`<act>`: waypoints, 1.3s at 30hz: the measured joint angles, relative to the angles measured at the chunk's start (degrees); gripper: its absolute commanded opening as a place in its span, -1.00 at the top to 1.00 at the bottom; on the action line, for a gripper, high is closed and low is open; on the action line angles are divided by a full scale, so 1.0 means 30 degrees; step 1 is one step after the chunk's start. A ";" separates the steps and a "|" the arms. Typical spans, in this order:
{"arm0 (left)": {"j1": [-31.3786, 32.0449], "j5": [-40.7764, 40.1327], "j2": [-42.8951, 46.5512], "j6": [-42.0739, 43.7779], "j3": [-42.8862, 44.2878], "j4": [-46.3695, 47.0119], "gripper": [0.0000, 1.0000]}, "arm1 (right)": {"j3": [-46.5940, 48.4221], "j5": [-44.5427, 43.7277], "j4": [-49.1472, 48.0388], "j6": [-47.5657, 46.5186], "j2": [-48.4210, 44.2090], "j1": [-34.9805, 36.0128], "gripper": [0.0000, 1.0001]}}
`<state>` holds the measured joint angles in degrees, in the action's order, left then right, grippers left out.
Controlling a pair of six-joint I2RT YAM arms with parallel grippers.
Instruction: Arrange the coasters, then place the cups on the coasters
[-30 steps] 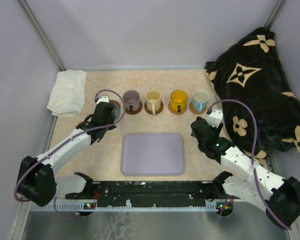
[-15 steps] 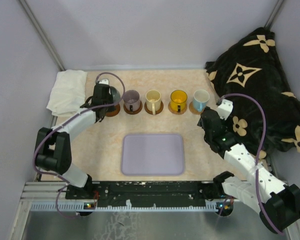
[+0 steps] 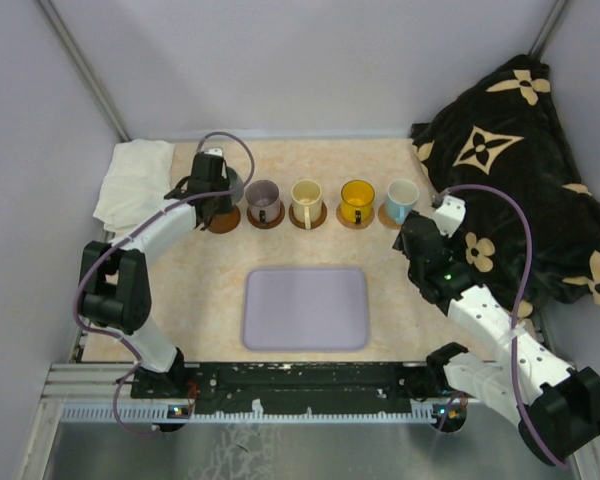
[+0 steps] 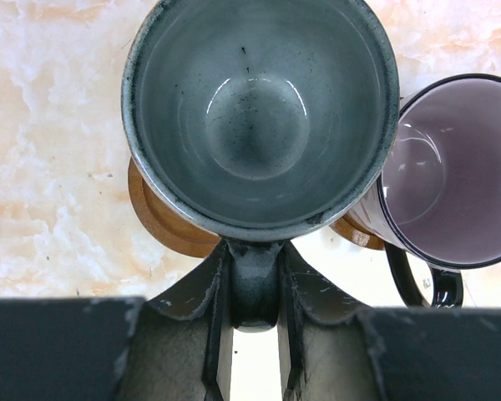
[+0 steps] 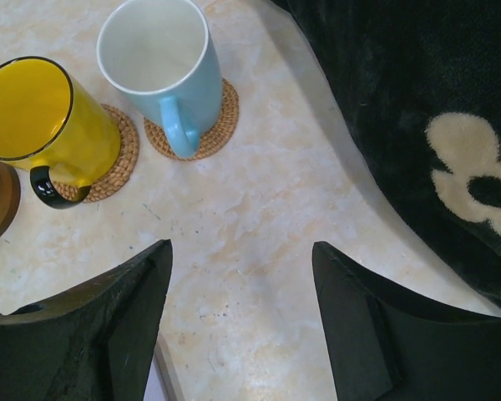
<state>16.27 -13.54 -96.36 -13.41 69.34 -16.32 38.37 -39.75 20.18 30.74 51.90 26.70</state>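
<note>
The grey-green mug [image 4: 259, 117] is upright over a brown coaster [image 4: 163, 224] near the far left corner of the tabletop [image 4: 50, 167]. Whether its base touches the disc cannot be told. The left end effector [image 4: 252, 292] is clamped narrow on the mug's handle. Just to its right, the purple mug [image 4: 455, 180] stands on a coaster of its own. The row runs on along the far edge with the cream mug [image 3: 305, 200], orange-yellow mug [image 5: 42, 121] and light blue mug [image 5: 163, 63], each on a coaster, the last two on woven tan ones. The right end effector [image 5: 242, 251] hovers near the right edge, jaws wide with nothing between them. A lavender tray [image 3: 305, 308] lies mid-tabletop, a white cloth [image 3: 135, 185] lies at the far left corner, and a black blanket [image 3: 520, 170] is heaped along the right edge.
</note>
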 measured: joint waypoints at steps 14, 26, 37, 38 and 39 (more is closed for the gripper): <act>-0.0015 -0.0452 -0.0852 0.0568 0.0918 -0.2106 1.00 | 0.0000 0.0306 0.0007 0.0175 0.0007 0.0000 -0.37; -0.0219 -0.0648 -0.0714 0.0401 -0.0335 -0.1996 1.00 | 0.0000 0.0714 -0.0007 0.0284 0.0284 0.0000 -0.37; -0.0233 -0.0670 0.0022 -0.0029 -0.1246 -0.1625 1.00 | 0.0000 0.0918 -0.0007 0.0350 0.0299 0.0000 -0.37; -0.0233 -0.0670 0.0044 -0.0058 -0.1282 -0.1552 1.00 | 0.0000 0.0940 -0.0007 0.0379 0.0299 0.0000 -0.37; -0.0233 -0.0670 0.0044 -0.0087 -0.1326 -0.1472 1.00 | 0.0000 0.0984 -0.0007 0.0430 0.0299 0.0000 -0.37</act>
<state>15.57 -15.55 -96.23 -13.67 65.36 -20.73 38.37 -36.80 20.16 32.03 52.80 26.70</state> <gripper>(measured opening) 0.277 0.686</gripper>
